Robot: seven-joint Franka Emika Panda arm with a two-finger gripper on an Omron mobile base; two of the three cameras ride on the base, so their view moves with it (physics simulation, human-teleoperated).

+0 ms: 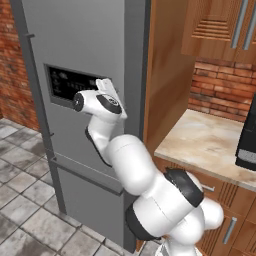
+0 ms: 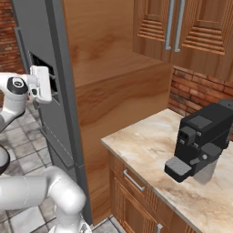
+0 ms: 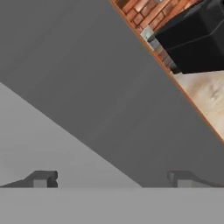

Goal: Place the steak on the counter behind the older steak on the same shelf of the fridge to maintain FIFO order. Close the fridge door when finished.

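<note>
The hand (image 3: 109,179), fingers apart, faces the shut fridge door (image 1: 75,45); the right base view shows a coffee machine (image 2: 200,141) on the counter (image 2: 150,145).

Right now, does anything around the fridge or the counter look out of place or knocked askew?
Nothing stands out. The fridge door looks shut flush, with the gripper close against its grey face, jaws spread and holding nothing. The counter carries an upright black coffee machine, with no spill or damage visible.
</note>
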